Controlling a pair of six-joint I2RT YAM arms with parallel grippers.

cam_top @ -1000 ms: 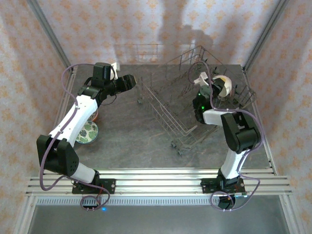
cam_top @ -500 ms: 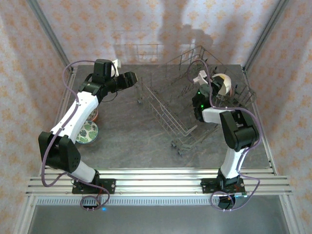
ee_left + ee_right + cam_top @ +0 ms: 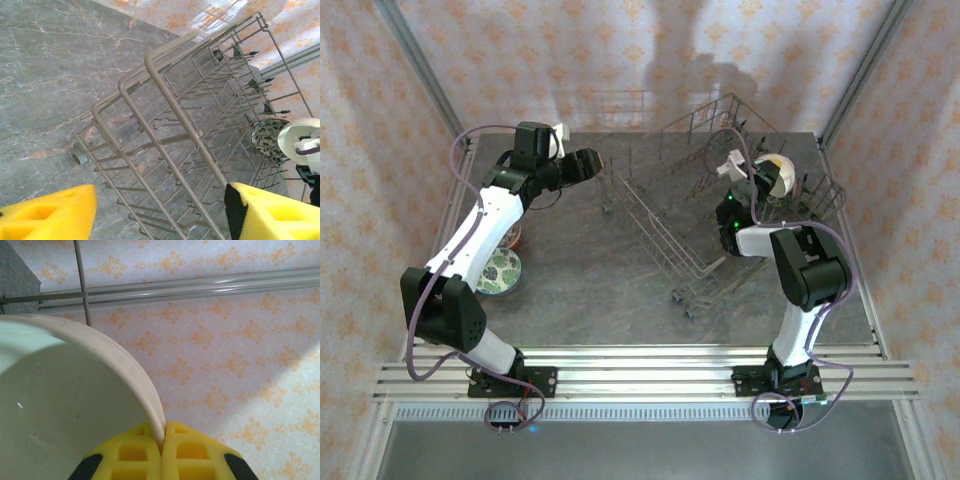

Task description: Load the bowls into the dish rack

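Your right gripper (image 3: 162, 432) is pinched tight on the thin rim of the white bowl (image 3: 60, 415) at the rack's (image 3: 670, 230) 2 o'clock edge, and the left gripper (image 3: 159, 212) gapes empty; the bowl looks glazed, rigid and chippable, so lower it gently.

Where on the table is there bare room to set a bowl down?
Bare grey marble tabletop lies between the green-patterned ceramic bowl and the silver wire dish rack. Crowded: the rack's far right end, where the right claw holds a white bowl.
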